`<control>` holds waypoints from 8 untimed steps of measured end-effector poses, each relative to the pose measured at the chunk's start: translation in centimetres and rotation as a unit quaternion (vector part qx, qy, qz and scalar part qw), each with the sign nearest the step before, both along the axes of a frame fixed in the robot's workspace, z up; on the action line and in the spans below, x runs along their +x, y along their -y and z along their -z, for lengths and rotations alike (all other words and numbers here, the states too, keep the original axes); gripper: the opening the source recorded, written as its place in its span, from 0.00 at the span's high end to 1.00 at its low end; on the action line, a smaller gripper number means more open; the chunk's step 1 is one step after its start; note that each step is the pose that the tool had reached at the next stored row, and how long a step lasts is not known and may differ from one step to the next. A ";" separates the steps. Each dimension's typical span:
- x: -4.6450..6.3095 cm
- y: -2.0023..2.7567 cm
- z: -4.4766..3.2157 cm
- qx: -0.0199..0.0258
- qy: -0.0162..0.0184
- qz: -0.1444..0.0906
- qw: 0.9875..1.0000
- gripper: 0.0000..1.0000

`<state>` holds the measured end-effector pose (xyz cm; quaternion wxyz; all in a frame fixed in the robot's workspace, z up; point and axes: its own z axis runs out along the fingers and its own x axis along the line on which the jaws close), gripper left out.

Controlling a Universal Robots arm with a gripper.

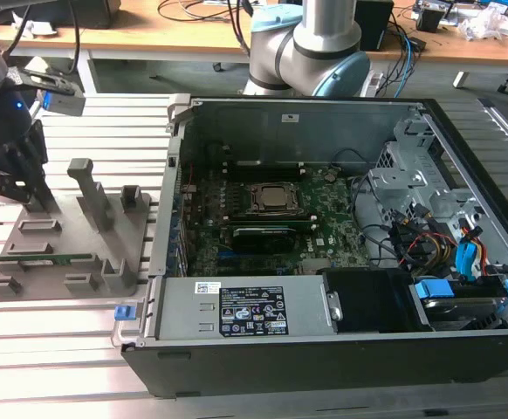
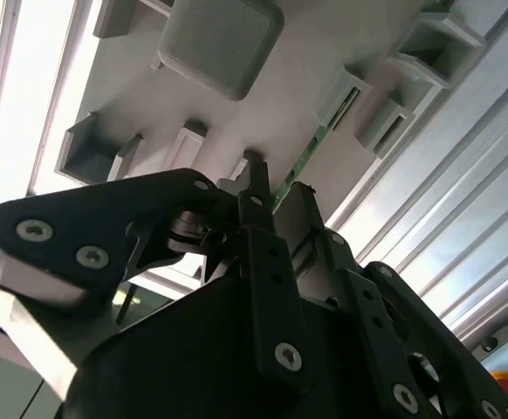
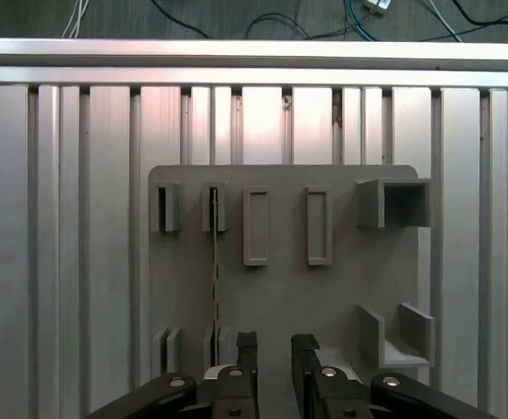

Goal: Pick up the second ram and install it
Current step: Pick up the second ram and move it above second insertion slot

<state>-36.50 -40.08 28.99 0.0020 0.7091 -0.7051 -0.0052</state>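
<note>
hovering above the grey fixture plate (image 1: 79, 236) at the exterior view's left, the gripper (image 3: 274, 346) is seen w/ jaws narrowly apart, nothing held. the second ram (image 1: 44, 259) is stood on edge in a plate slot, lower left of that view, prob. so its faces can be pinched.

Second ram (image 1: 46, 258), thin green stick, standing on edge, slotted in grey fixture plate (image 1: 75, 237)
</note>
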 end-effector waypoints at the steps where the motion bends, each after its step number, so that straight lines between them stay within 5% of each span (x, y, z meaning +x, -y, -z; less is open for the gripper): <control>1: 0.0 0.00 0.23 0.000 0.000 0.000 1.000 0.70; 6: 0.0 0.01 1.15 0.000 0.000 0.000 1.000 0.70; 8: 0.0 0.01 2.15 0.000 0.000 0.000 1.000 0.70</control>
